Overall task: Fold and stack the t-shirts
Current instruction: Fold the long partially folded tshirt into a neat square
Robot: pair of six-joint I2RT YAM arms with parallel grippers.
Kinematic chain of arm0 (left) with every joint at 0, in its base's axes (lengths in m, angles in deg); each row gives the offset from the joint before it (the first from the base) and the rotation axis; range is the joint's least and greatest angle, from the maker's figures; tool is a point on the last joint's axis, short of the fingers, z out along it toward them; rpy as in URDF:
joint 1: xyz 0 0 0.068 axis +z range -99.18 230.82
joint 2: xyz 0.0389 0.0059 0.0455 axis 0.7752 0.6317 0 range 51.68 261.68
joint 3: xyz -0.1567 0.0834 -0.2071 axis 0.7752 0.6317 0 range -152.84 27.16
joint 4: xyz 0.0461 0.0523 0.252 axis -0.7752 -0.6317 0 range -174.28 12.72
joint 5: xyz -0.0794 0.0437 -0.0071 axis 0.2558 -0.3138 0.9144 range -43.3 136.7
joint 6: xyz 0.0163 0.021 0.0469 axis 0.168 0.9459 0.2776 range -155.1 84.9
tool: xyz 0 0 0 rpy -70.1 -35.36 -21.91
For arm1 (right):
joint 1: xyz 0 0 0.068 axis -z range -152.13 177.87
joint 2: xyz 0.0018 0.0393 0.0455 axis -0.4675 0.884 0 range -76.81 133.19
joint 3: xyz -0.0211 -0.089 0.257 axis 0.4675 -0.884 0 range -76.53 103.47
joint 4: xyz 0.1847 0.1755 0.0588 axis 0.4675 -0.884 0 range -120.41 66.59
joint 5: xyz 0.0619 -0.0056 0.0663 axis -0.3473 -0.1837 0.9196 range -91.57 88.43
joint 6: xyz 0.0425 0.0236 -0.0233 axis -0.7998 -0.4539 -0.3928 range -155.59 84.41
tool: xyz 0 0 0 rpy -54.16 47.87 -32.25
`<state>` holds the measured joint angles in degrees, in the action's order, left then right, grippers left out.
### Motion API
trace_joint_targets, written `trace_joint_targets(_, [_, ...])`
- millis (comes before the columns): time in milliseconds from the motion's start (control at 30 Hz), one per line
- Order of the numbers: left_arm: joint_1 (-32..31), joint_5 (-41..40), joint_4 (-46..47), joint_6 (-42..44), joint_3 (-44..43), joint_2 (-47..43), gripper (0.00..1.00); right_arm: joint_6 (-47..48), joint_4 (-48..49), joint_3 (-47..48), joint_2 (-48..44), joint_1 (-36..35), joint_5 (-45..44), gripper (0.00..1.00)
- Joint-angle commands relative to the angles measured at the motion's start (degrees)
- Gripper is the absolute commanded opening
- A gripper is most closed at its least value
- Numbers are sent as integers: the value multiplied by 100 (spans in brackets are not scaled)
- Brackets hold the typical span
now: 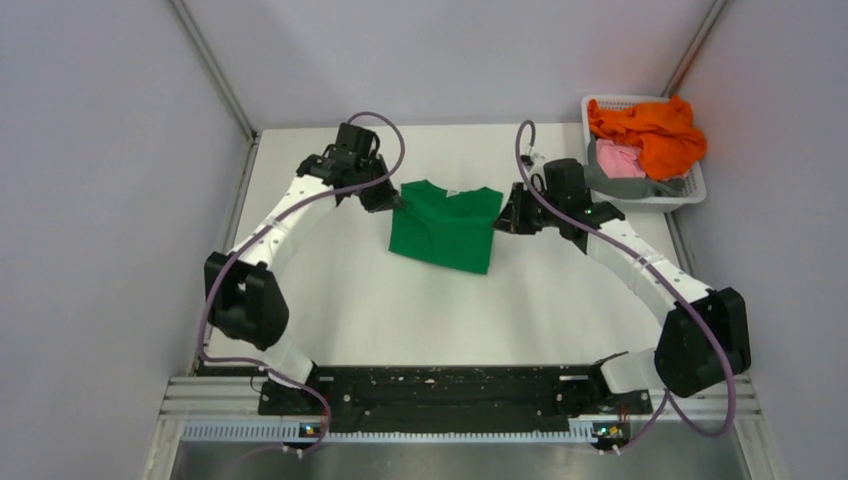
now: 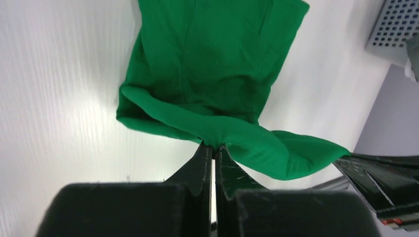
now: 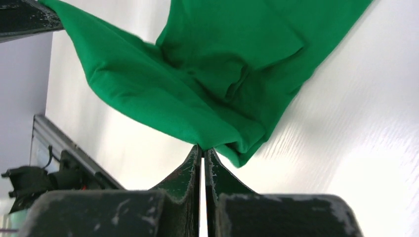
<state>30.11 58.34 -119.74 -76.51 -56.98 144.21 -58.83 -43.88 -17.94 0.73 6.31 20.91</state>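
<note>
The bright green t-shirt (image 1: 445, 227) lies partly folded near the middle back of the white table, its near edge lifted between the two grippers. My left gripper (image 1: 392, 200) is shut on the shirt's near left corner; in the left wrist view the green cloth (image 2: 207, 74) is pinched at the fingertips (image 2: 213, 146). My right gripper (image 1: 508, 218) is shut on the near right corner; in the right wrist view the cloth (image 3: 217, 69) is pinched at the fingertips (image 3: 202, 148). Orange (image 1: 650, 130), pink (image 1: 620, 160) and grey (image 1: 640, 186) shirts sit in the basket.
A white lattice basket (image 1: 690, 190) stands at the back right corner, its corner also showing in the left wrist view (image 2: 395, 24). Grey walls close the sides and back. The black arm base rail (image 1: 440, 390) runs along the near edge.
</note>
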Motion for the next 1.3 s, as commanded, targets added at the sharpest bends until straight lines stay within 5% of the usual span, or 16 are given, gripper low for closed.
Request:
trace_joint_targets(0, [172,-168,134,298,-755,638,0,220,505,549,278,271,-335,0])
trace_joint_targets(633, [431,-52,424,275,-2958,3402,0,207,1490,1478,2584,931,-607,0])
trace_joint_targets(767, [436,-78,661,243,-3390,3902,10,132,1908,1674,3136,935,-856,0])
trace_joint_targets(833, [436,7,731,244,-3655,4148,28,149,1990,1913,3455,935,-872,14])
trace_joint_targets(967, [436,-37,396,284,-4149,4364,67,269,1693,2578,3884,937,-984,64])
trace_joint_targets(1067, [429,-103,394,336,-3881,4070,98,341,1392,2655,3770,940,-1050,80])
trace_joint_targets(1167, [413,-86,500,474,-3273,3569,99,309,1364,2265,3283,936,-865,98])
trace_joint_targets(1267, [403,-125,522,713,-2584,3204,99,266,1331,1683,2708,935,-614,99])
